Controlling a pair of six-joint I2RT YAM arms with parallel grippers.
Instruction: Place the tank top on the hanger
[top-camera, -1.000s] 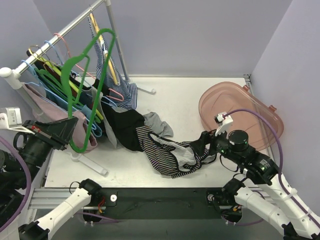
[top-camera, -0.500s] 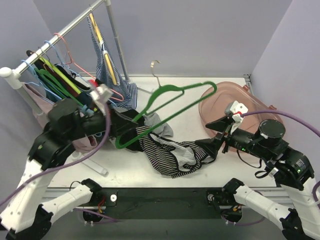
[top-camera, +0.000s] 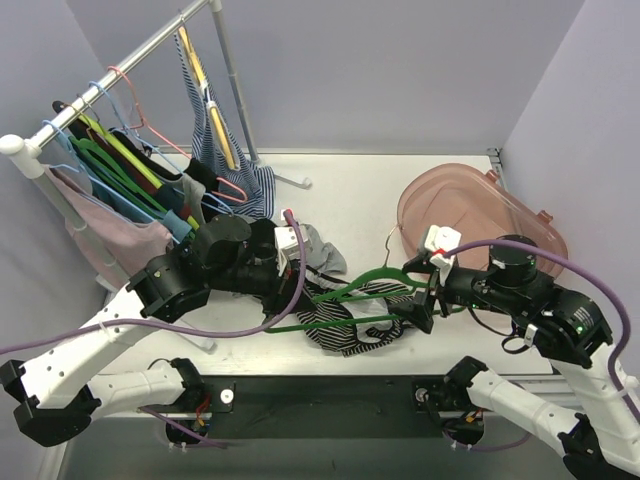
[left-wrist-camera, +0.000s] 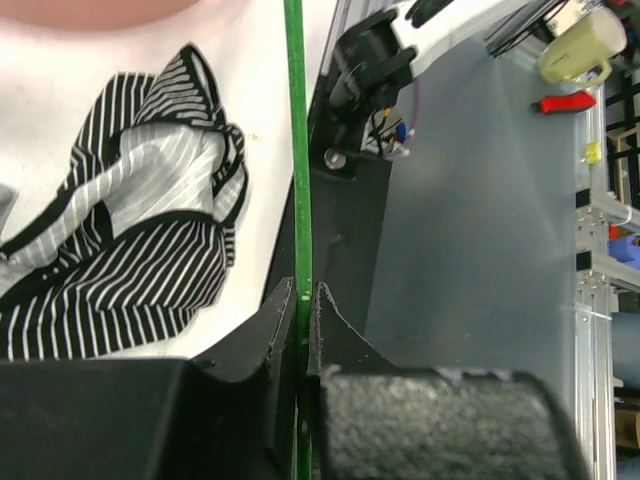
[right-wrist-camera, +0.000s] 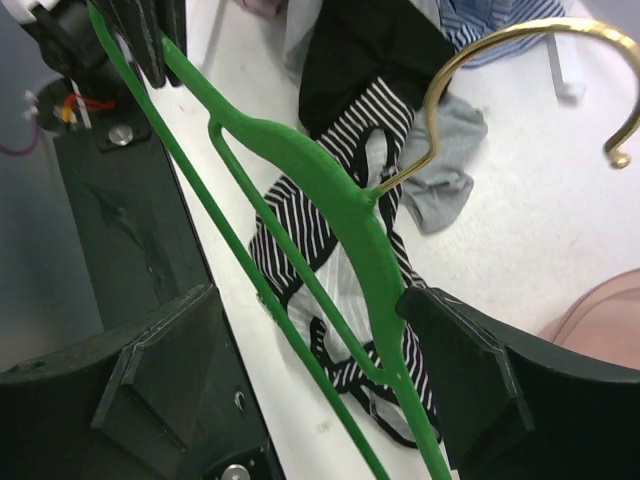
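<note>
top external view puts the hanger (top-camera: 350, 290) high over the tank top (top-camera: 345, 335), which lies heaped on the table (top-camera: 350, 190) near its front edge, between my arms. a pink tub (top-camera: 480, 215) sits behind my right arm and a clothes rack (top-camera: 120, 75) stands far left. left wrist view shows my left gripper (left-wrist-camera: 302, 295) pinching the green bar. only right wrist view shows my right gripper (right-wrist-camera: 305, 300) spread wide with the hanger running between, its gold hook (right-wrist-camera: 480, 70) over a black cloth (right-wrist-camera: 360, 50) and a grey cloth (right-wrist-camera: 450, 175).
</note>
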